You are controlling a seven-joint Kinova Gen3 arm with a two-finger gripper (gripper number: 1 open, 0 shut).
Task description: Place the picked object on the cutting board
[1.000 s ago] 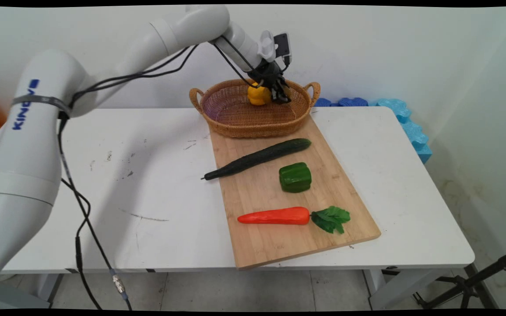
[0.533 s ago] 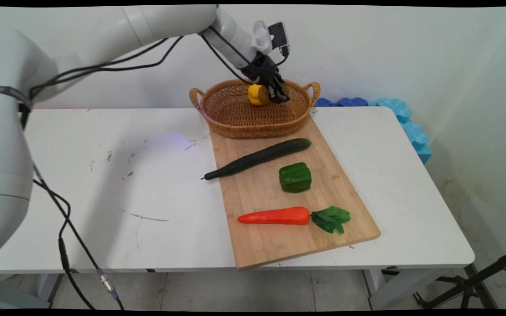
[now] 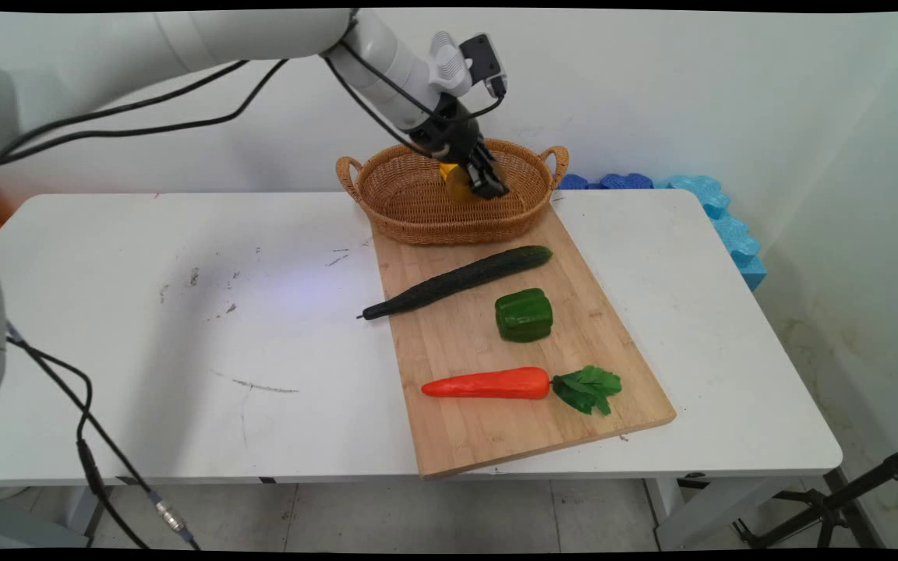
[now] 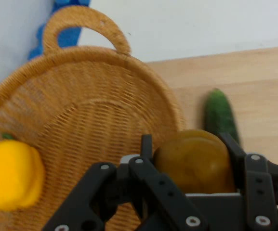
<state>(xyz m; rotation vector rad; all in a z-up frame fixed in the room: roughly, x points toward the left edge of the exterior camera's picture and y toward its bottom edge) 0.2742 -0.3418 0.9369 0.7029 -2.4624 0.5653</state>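
Observation:
My gripper (image 3: 488,184) hangs over the right half of the wicker basket (image 3: 418,230), tilted down towards the table. In the hand view its fingers (image 4: 146,144) stand on either side of a round brownish-yellow, potato-like thing (image 4: 194,161) and grip it. The same thing shows as a dull yellow blur (image 3: 459,187) just left of the fingers in the main view. A bright yellow bell pepper (image 4: 11,175) lies inside the basket (image 4: 81,101), apart from the gripper (image 4: 188,144). From the main view only a sliver of this pepper (image 3: 447,167) shows behind the hand.
A wooden cutting board (image 3: 496,440) runs from the basket to the table's near edge. It carries a dark cucumber (image 3: 457,280), a green bell pepper (image 3: 524,315) and an orange carrot (image 3: 488,384) with green leaves. Blue foam blocks (image 3: 730,226) lie at the far right.
The hand has swung higher and slightly left over the basket, tilting more steeply. The yellow pepper, plainly seen before, is now mostly behind the hand.

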